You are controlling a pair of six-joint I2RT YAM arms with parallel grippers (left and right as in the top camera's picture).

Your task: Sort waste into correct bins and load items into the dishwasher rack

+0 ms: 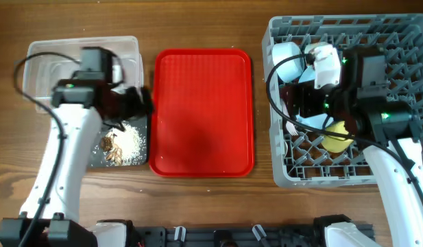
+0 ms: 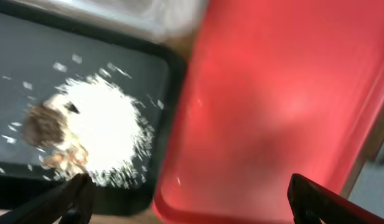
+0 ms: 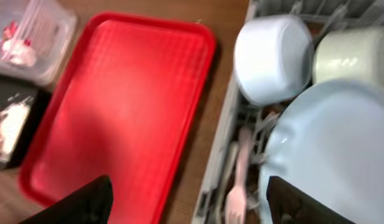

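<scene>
My left hand [image 2: 188,191] hangs released, white rice scraps [image 2: 107,127] left of it in the shallow black rectangular tray [image 2: 30,56]; my right hand [image 3: 188,196], released too, should rise straight off the pale blue round plate [image 3: 328,149] in the grey plastic crate [image 3: 219,144].

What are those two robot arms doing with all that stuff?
They are tidying up. The rice lies in the black tray by the left claw, which is open and empty. The plate, blue bowl, green bowl and cup sit in the rack under the right claw, also open and empty. The red tray has nothing on it.
</scene>
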